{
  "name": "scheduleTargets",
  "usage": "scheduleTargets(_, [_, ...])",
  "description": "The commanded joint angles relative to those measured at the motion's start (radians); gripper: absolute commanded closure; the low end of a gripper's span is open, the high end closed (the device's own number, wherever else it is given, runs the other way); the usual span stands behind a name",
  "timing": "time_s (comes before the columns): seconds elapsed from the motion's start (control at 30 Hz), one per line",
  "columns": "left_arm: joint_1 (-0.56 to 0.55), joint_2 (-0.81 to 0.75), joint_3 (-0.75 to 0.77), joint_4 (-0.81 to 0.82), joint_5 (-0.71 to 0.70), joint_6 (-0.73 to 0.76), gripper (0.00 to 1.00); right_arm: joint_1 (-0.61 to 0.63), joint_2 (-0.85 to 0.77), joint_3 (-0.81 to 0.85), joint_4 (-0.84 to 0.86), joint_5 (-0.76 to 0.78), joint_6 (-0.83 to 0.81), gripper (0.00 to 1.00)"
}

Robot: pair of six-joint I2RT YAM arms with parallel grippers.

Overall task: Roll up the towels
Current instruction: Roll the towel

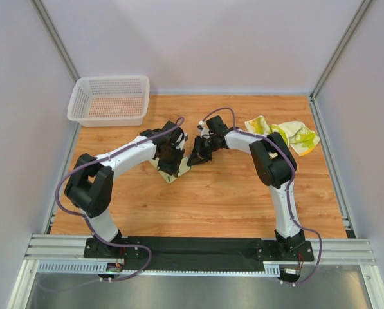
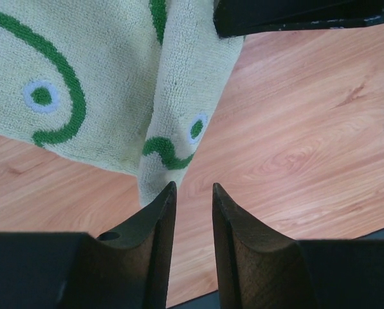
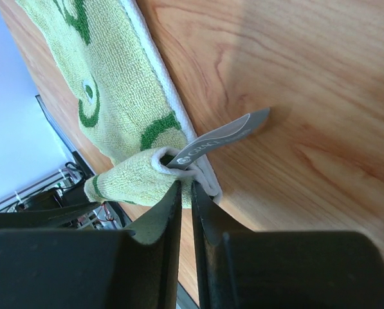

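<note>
Black rail [image 1: 198, 248] along the bottom of the overhead frame holds both arm bases. From it the arms bend in over the wooden table [image 1: 230, 193] and meet near the middle. There the left gripper [image 1: 172, 159] hangs over a flat towel [image 1: 170, 174], pale yellow-green with green squiggles. Its wrist camera shows its jaws a narrow gap apart with nothing between them, the tips just short of the towel's folded edge at lower centre of that frame. Just to the right, the right gripper [image 1: 198, 153] has its jaws pinched almost together on a folded-over corner of the same towel. A grey tag [image 3: 224, 138] sticks out beside that corner onto the wood. Farther back, at the upper right of the overhead frame, crumpled towels [image 1: 285, 134] lie in a heap, well apart from both grippers. A white mesh basket [image 1: 108, 100] sits in the upper left corner.
</note>
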Motion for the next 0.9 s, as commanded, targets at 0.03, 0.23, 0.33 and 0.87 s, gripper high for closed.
scheduleTargets(0.03, [0.001, 0.032, 0.019, 0.026, -0.031, 0.043, 0.64, 0.008, 0.008, 0.001, -0.052, 0.044, -0.038, 0.88])
scheduleTargets(0.23, [0.001, 0.064, 0.01, 0.032, -0.07, 0.06, 0.6, 0.008, 0.011, 0.006, -0.058, 0.039, -0.038, 0.89])
scheduleTargets(0.33, [0.001, 0.061, 0.008, 0.037, -0.087, 0.071, 0.59, 0.008, 0.014, 0.009, -0.061, 0.039, -0.04, 0.9])
scheduleTargets(0.87, [0.001, 0.105, -0.044, 0.06, -0.148, 0.138, 0.56, 0.006, 0.028, 0.027, -0.083, 0.038, -0.043, 0.91])
